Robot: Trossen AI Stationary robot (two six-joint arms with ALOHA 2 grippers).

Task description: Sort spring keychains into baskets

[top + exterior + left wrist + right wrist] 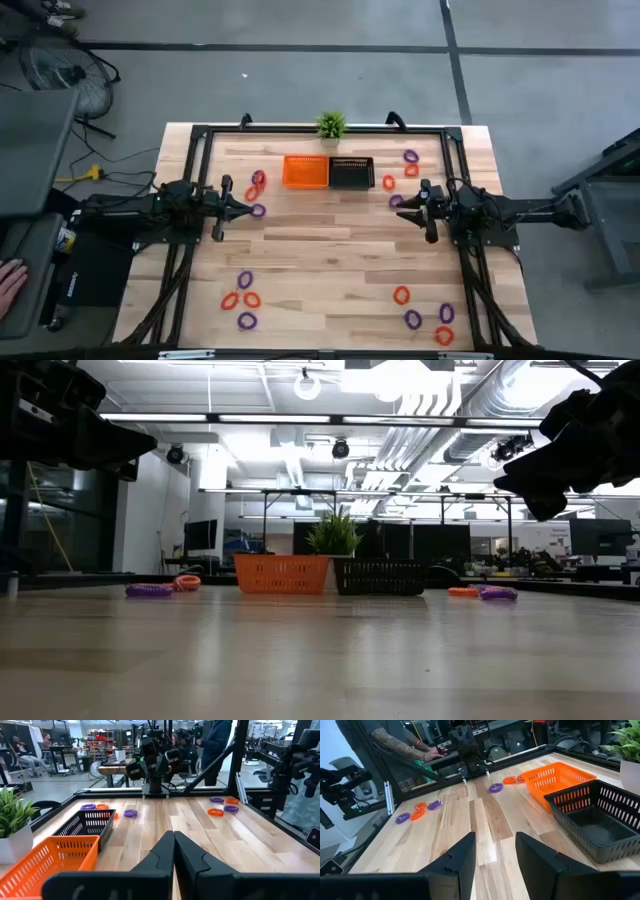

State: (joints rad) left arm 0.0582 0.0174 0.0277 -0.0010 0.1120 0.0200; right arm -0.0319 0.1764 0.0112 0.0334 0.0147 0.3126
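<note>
Pale wood planks make up the counter [330, 260], and the orange basket [306, 171] at its far middle is our landmark. Well out to the left of the orange basket the left gripper [240, 207] hangs above the counter, pointing inward, its fingers [162, 856] pressed together with nothing between them. Between it and the orange basket lies a small cluster of spring keychains [256, 186], purple and orange-red, with one purple loop [259, 210] right by the fingertips. Nearer the front edge, left of the orange basket's line, another cluster [243, 298] sits on the wood. The orange basket itself looks empty from the left wrist view, and touching its right side is the black basket [352, 172], its floor bare in the right wrist view. Just behind the pair stands a small green plant [331, 125]. Right of the black basket more loops [410, 164] lie scattered, and over there the right gripper [410, 208] hovers facing inward, fingers [463, 857] parted with a clear gap, holding nothing. A last cluster [425, 315] lies toward the front right.
</note>
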